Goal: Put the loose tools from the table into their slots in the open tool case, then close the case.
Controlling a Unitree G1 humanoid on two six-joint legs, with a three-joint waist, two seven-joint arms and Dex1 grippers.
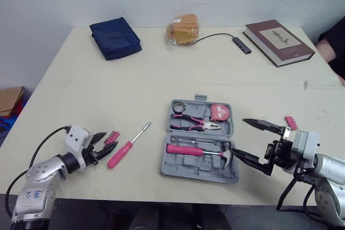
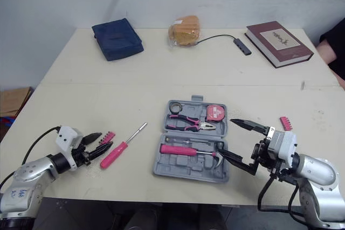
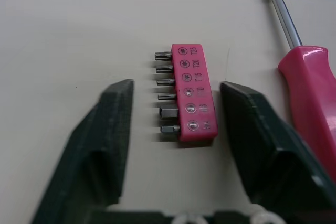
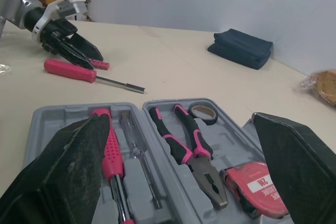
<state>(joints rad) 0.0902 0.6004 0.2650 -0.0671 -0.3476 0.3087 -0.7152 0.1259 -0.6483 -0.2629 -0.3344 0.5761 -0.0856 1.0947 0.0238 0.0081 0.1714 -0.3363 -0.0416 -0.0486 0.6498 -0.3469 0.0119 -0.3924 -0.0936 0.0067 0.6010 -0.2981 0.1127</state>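
Open grey plastic tool case [image 1: 186, 166] lies flat on the cream counter [image 1: 161, 79], at 6 o'clock from counter centre, lid not closed. The far half holds a black tape roll [image 1: 178, 106], pink-and-black pliers [image 1: 194, 124] and a pink tape measure [image 1: 218, 112]. The near half holds a pink-handled hammer [image 1: 186, 149] and a thin clear-handled tester [image 4: 134, 140], with bare slots toward 6 o'clock.

A loose pink-handled screwdriver [image 1: 126, 146] lies on the counter at 9 o'clock of the case, steel shaft aimed to 1 o'clock. A pink plastic bit holder [image 3: 193, 93] with six steel bits lies just beside the screwdriver handle, at its 9 o'clock.

Left end effector [image 1: 106, 142] is low at the counter, fingers partly apart and straddling the bit holder. There is a gap on each side, nothing gripped. Right end effector [image 1: 240, 136] hovers at 3 o'clock of the case, spread wide, empty. Its nearer fingertip is just by the hammer head; contact can't be told. A second pink bit holder [image 1: 291, 122] lies at 3 o'clock beyond it.

Far side of the counter:
- navy fabric pouch [image 1: 115, 37] at 11 o'clock
- bagged bread [image 1: 183, 29] at 12
- black cable hub [image 1: 240, 44] next to it
- maroon hardcover book [image 1: 278, 41] at 1 o'clock

A person's dark sleeve [image 1: 335, 39] is at the 2 o'clock edge.
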